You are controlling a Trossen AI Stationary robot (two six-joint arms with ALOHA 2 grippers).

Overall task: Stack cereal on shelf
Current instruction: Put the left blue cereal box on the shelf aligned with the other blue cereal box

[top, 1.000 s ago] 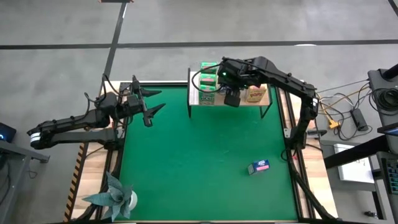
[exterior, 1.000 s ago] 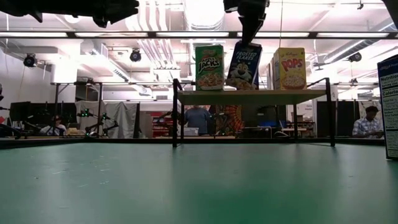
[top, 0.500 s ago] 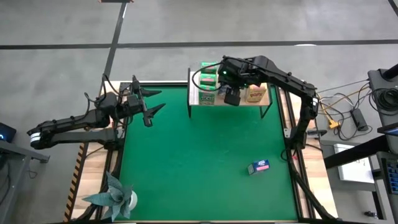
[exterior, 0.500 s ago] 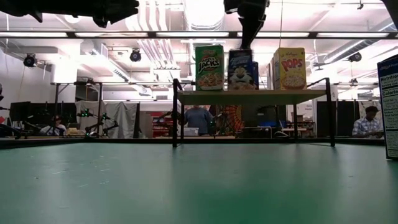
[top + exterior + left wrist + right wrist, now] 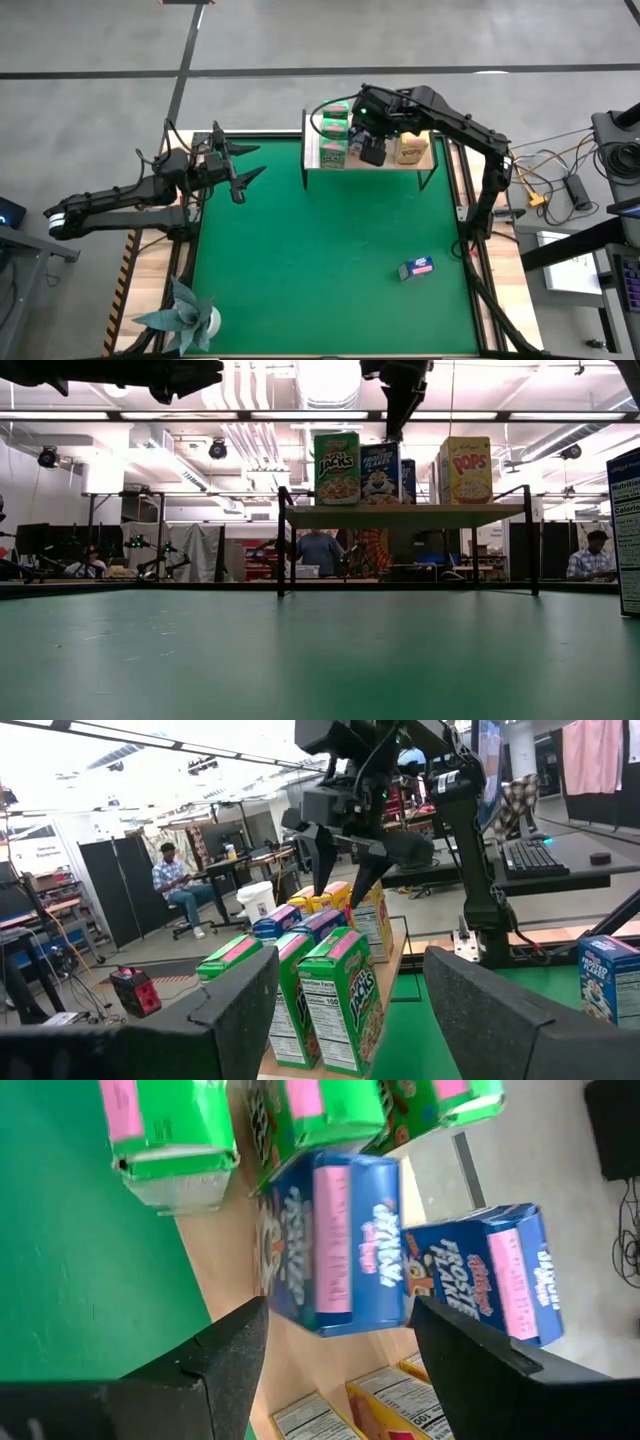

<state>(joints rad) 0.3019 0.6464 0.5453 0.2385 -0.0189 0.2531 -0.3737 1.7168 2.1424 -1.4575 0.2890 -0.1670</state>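
Note:
The shelf (image 5: 400, 517) stands at the mat's far edge on thin black legs. On it stand green cereal boxes (image 5: 335, 130), yellow ones (image 5: 410, 150) and, between them, two blue ones. The nearer blue box (image 5: 380, 468) (image 5: 335, 1245) stands upright on its base. My right gripper (image 5: 340, 1315) (image 5: 340, 895) hangs open just above it, one finger to each side of its top, pointing steeply down. Another blue box (image 5: 416, 267) stands on the mat at the near right. My left gripper (image 5: 240, 170) waits open at the mat's far left, raised and level.
The green mat (image 5: 320, 260) covers the table. A folded teal paper plant (image 5: 185, 318) sits at the near left corner. People sit at desks in the room beyond the table (image 5: 597, 555). Cables and gear lie off the table's right side (image 5: 560, 185).
My right gripper has let go of the blue box. The box hung tilted under the fingers a second ago, came down onto the shelf, and now stands upright between the green and yellow boxes. The gripper has stayed above it.

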